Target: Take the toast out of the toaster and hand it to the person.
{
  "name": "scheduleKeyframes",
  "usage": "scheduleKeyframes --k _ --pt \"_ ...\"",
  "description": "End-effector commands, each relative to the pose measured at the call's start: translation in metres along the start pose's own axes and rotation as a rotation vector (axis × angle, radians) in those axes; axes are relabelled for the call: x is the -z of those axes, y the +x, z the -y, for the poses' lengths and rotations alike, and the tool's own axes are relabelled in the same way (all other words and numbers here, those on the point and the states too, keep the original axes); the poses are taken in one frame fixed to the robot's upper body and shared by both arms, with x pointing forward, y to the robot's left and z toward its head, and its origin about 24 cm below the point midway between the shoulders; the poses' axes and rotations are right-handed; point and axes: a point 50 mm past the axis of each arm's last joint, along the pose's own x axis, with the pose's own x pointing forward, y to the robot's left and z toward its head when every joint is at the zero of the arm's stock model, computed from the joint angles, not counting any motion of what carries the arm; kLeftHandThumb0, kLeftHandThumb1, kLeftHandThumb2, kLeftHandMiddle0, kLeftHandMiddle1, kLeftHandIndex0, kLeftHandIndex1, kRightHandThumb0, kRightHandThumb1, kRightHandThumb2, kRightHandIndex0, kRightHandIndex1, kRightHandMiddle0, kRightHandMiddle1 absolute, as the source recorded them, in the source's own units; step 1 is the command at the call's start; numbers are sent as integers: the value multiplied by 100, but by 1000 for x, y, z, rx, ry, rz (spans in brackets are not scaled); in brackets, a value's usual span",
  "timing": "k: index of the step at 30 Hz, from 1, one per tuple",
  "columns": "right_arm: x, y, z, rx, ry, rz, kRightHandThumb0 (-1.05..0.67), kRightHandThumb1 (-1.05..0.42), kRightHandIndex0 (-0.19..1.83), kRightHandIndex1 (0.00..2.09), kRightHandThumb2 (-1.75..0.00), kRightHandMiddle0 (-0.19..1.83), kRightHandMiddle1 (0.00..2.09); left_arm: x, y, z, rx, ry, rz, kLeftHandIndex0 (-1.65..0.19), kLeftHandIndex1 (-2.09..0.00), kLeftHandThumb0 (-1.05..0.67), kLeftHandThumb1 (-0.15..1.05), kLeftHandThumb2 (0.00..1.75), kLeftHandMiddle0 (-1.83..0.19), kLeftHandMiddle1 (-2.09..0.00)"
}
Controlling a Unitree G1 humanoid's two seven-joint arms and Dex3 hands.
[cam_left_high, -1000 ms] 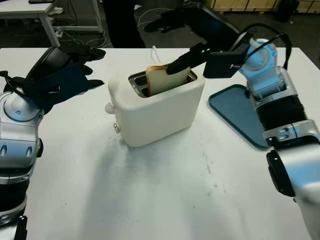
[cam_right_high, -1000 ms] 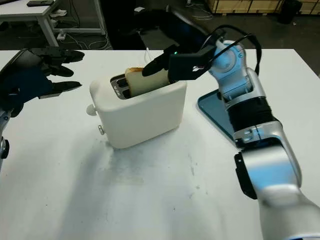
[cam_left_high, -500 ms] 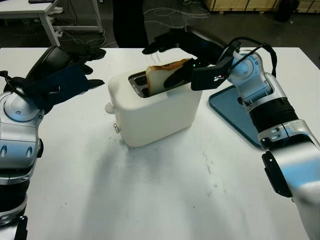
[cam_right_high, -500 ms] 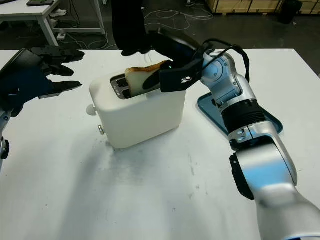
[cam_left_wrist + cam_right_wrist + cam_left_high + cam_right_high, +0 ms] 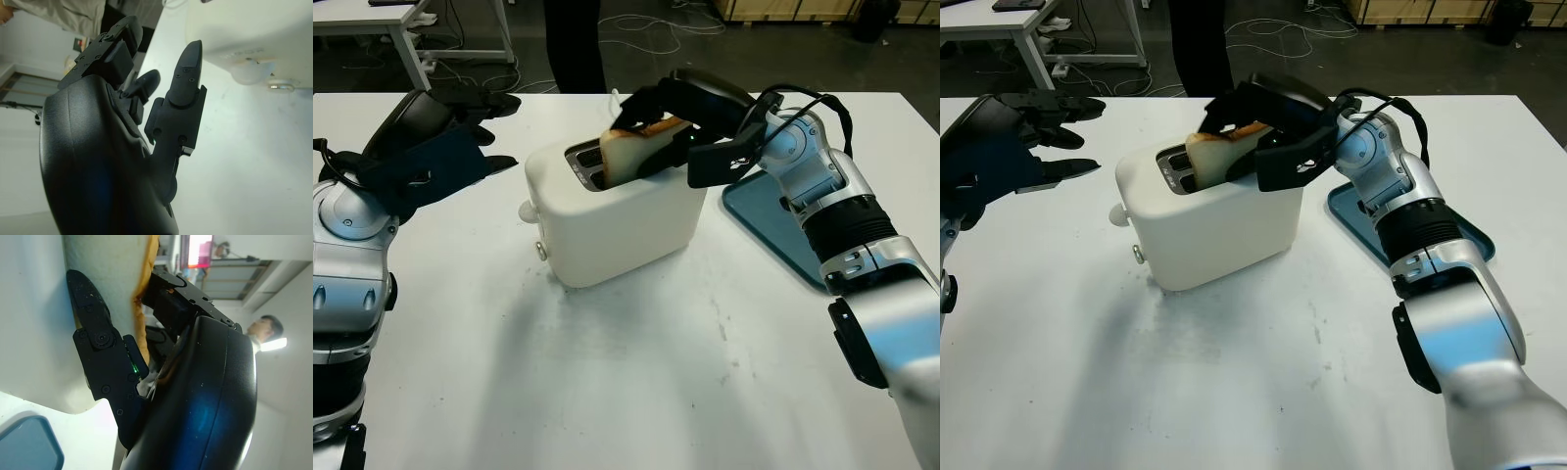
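Observation:
A white toaster (image 5: 617,211) stands mid-table with a slice of toast (image 5: 625,155) sticking up out of its slot. My right hand (image 5: 636,137) is shut on the toast: the fingers (image 5: 656,98) curl over its top edge and the thumb lies against its front face. In the right wrist view the thumb (image 5: 95,333) presses the toast (image 5: 112,279) above the toaster wall (image 5: 29,333). My left hand (image 5: 460,137) is open, held above the table left of the toaster; the left wrist view shows it (image 5: 161,88) near the toaster's lever knob (image 5: 252,73).
A blue tray (image 5: 769,220) lies on the table right of the toaster, under my right forearm. A person's legs (image 5: 573,44) stand beyond the far table edge, and a person (image 5: 264,328) shows in the right wrist view. Another table (image 5: 372,20) stands at the back left.
My right hand's fingers have swung from behind the toaster down over the toast's top and shut on it. The left hand has not moved.

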Motion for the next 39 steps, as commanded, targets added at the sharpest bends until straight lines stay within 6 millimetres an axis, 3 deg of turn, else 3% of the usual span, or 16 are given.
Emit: scheduleKeyframes --k 1,3,4,9,14,18,23,26,30,34,39 --pt "6 -4 -8 -32 6 -24 -44 -71 104 131 0 94 117 -1 -1 -2 -16 20 1 -59 -1 -30 88 11 -33 -72" --pt "5 -5 -9 -21 -17 -13 -48 -73 112 163 -1 94 160 -1 -1 -2 -14 33 0 -59 -1 -31 88 11 -34 -72" --pt "5 -5 -9 -19 -31 -9 -49 -73 116 168 -1 95 167 -1 -1 -2 -14 34 -1 -59 -1 -31 88 11 -35 -72" --pt "4 -6 -8 -11 -104 4 -57 -87 124 174 -5 99 174 0 -1 -2 -15 30 -5 -58 0 -29 88 11 -35 -71" --pt "1 -9 3 92 -98 56 -56 -92 122 175 -28 96 174 1 -1 -1 -13 24 -3 -59 0 -29 88 11 -36 -70" --pt "0 -14 35 236 14 86 -49 -92 112 175 -34 87 174 1 -1 -1 -11 29 -8 -58 0 -29 88 10 -35 -70" --pt "8 -26 83 446 191 76 -53 -92 100 175 -32 78 175 1 -1 0 -13 21 -10 -58 0 -31 89 10 -36 -69" --pt "13 -45 111 610 270 93 -53 -92 100 175 -27 79 175 1 -1 -1 -13 17 -18 -58 0 -29 89 10 -35 -68" --pt "30 -68 130 739 420 62 -53 -92 101 175 -21 81 172 1 -1 0 -10 19 -24 -57 0 -29 89 9 -34 -66" --pt "57 -84 123 832 528 -68 -55 -92 104 175 -19 80 174 2 0 0 -7 38 -13 -59 -1 -30 89 8 -37 -67" --pt "89 -88 89 863 622 -306 -34 -92 95 175 -27 72 174 1 2 1 10 35 -17 -58 -1 -28 90 8 -37 -65"
